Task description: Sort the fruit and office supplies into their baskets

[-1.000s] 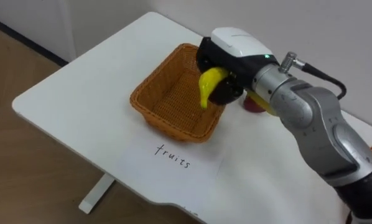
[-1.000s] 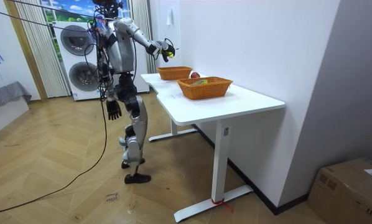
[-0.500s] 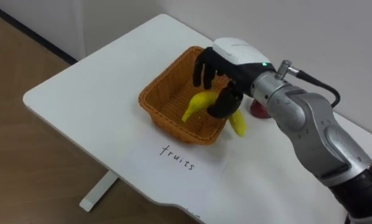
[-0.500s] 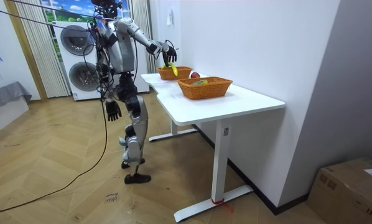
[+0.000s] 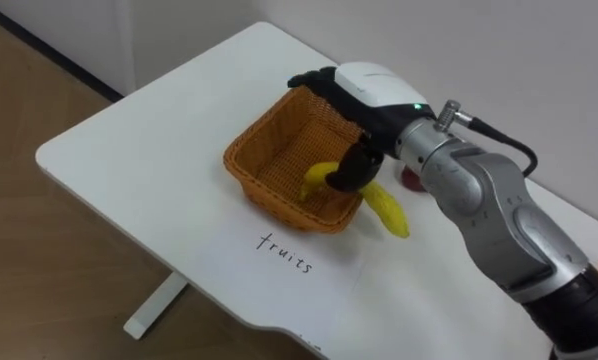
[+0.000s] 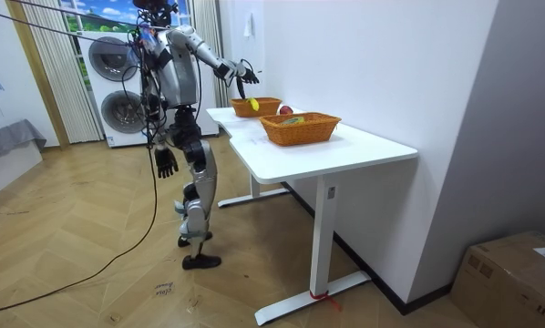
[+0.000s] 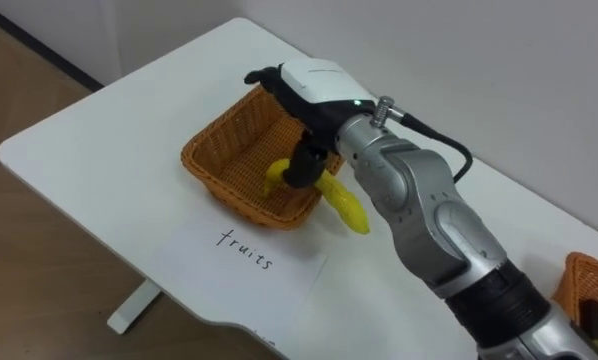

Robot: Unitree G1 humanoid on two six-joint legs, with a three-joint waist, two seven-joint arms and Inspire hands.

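Observation:
A yellow banana [image 5: 382, 207] lies across the near right rim of the orange wicker basket [image 5: 264, 150], one end inside and the other hanging over the table; it shows again as the banana [image 7: 343, 209] in the right eye view. My right hand [image 5: 367, 84] hovers over the basket's right side, open, fingers spread towards the far rim and the thumb down close to the banana without gripping it. My left hand [image 6: 166, 162] hangs by my side.
A sheet with handwriting [image 5: 280, 254] lies in front of the basket. Something red [image 5: 412, 179] sits behind my right forearm. A second wicker basket [image 6: 300, 128] with things in it stands further along the white table [image 6: 345, 150]. I stand at the table's far end.
My right hand went from shut on the banana to open. The banana dropped out of it and came to rest across the basket's rim.

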